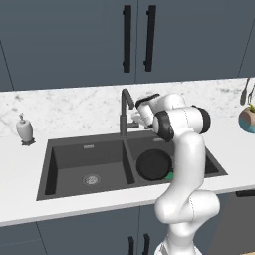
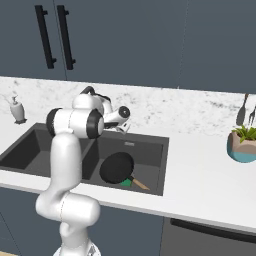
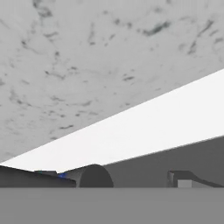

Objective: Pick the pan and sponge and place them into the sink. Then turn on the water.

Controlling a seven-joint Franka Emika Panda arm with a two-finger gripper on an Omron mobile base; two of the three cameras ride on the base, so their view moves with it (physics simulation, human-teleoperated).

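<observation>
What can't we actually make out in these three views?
- Green sponge: left base view, mostly behind the white arm; right base view, a sliver past the black frying pan.
- Gripper: fingertips too small in the base views to judge the gap.
- Gooseneck faucet lever: left base view, blocked by the hand.
- Water flow: cannot tell.
- Dark grey double sink: right base view, left basin partly behind the arm.

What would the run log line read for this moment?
pan: in right basin of sink | sponge: in basin beside pan | end effector: open, at faucet | water: none visible
</observation>
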